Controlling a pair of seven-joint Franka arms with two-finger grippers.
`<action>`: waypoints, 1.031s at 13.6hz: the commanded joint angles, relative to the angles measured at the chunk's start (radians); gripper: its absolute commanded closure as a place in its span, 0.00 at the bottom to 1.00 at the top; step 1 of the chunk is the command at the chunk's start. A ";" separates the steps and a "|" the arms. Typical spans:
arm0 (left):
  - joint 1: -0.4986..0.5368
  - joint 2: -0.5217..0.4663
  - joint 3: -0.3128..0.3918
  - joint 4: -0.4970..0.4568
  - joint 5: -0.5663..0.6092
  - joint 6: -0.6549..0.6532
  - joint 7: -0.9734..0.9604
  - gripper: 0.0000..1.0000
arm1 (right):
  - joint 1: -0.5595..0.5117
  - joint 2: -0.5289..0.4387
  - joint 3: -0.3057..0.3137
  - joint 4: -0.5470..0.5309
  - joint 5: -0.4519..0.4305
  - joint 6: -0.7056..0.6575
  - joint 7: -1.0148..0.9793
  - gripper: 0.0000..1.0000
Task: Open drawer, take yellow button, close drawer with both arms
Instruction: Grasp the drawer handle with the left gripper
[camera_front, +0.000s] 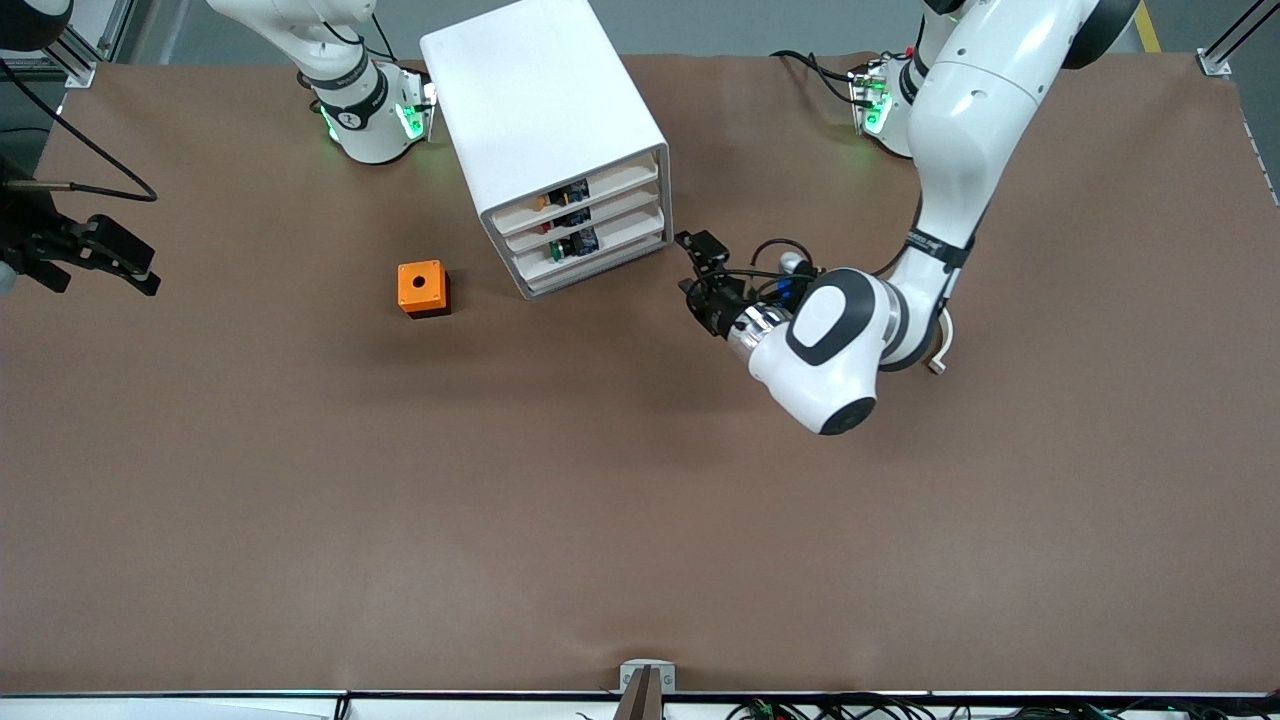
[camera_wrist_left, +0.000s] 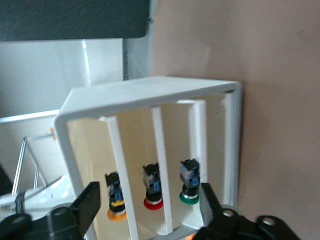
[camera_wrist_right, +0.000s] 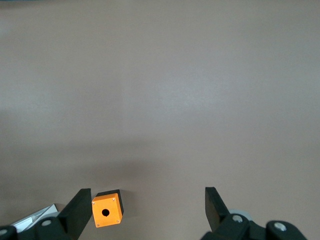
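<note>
You see the left gripper (camera_front: 690, 265) just beside the cabinet (camera_front: 545, 120), in front of its drawer fronts, fingers (camera_wrist_left: 89, 202) spread apart and holding nothing. The drawer (camera_front: 590, 192), the topmost tray, sits pushed in, with the orange-capped button (camera_wrist_left: 116, 196) inside. At eight o'clock of the cabinet lies the orange box (camera_front: 423, 288). The right gripper (camera_front: 95, 265) waits over the table's right-arm end, fingers wide apart and empty.

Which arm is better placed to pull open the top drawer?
Left. The left gripper already faces the cabinet front, close to the drawer, jaws open. The right gripper waits near the table's edge.
</note>
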 joint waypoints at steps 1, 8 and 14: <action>-0.047 0.034 0.007 0.020 -0.103 0.011 -0.086 0.27 | -0.006 -0.002 0.005 0.002 -0.014 0.004 -0.009 0.00; -0.165 0.085 0.009 0.020 -0.173 0.011 -0.124 0.32 | -0.009 0.004 0.005 0.002 -0.008 0.004 -0.007 0.00; -0.195 0.085 0.007 0.020 -0.171 0.005 -0.152 0.54 | -0.009 0.010 0.005 0.002 -0.005 0.002 -0.007 0.00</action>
